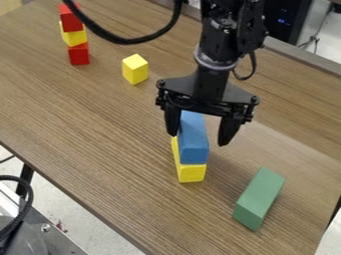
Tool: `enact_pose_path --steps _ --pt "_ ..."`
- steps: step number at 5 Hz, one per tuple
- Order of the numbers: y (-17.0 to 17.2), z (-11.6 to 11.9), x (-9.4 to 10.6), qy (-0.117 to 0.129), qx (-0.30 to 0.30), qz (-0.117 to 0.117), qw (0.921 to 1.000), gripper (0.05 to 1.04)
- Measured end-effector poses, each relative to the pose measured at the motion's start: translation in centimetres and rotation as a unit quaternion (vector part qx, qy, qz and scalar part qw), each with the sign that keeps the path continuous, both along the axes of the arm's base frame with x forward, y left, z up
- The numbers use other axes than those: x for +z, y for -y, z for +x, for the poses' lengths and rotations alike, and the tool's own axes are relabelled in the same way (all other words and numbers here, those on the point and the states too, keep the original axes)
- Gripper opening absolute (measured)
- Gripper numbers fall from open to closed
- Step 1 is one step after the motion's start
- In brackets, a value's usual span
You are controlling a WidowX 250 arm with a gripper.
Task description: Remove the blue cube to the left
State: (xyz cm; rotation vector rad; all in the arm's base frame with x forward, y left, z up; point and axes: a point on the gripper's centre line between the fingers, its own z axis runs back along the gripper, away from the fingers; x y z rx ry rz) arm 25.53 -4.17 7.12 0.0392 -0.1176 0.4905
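Camera view has us over the worktop (86,134), with the blue block (193,144), longer than a true cube, on top of the long yellow block (192,173). Our hand (198,139) hangs down over this pair, its fingers apart, one on either side of the blue block. The finger on the view's left is just beside it, perhaps touching; the other stands off with a visible gap, so we have no grip.

We judge the job lined up but not done: the blue block is neither lifted nor set to the left. What remains for us is to centre the hand, close on the block, raise it off the yellow one, carry it left, lower it and let go. An uneven squeeze might drag the lower block along.

The green block (258,199) lies on the other side; the small yellow cube (135,69) and the red-and-yellow stack (73,37) stand farther back.
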Motion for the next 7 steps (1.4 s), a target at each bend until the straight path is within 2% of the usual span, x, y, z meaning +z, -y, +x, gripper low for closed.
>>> enact_pose_path --steps 1,2,3,4,5,6,7 --pt "-0.1 0.1 0.0 -0.005 -0.004 0.000 1.0000 0.664" --pt "-0.1 0.2 0.1 -0.007 -0.010 0.001 0.9999 0.533" --pt "-0.2 0.6 0.7 -0.006 -0.024 0.004 0.9997 0.533" --pt "-0.7 2.2 2.2 0.015 -0.050 -0.001 0.9986 0.532" --pt "-1.9 4.7 3.6 0.044 -0.105 -0.018 0.9933 0.533" --pt "-3.9 7.2 3.2 0.027 -0.196 -0.023 0.9800 0.533" --pt "-5.8 9.2 2.2 0.019 -0.295 -0.030 0.9549 0.533"
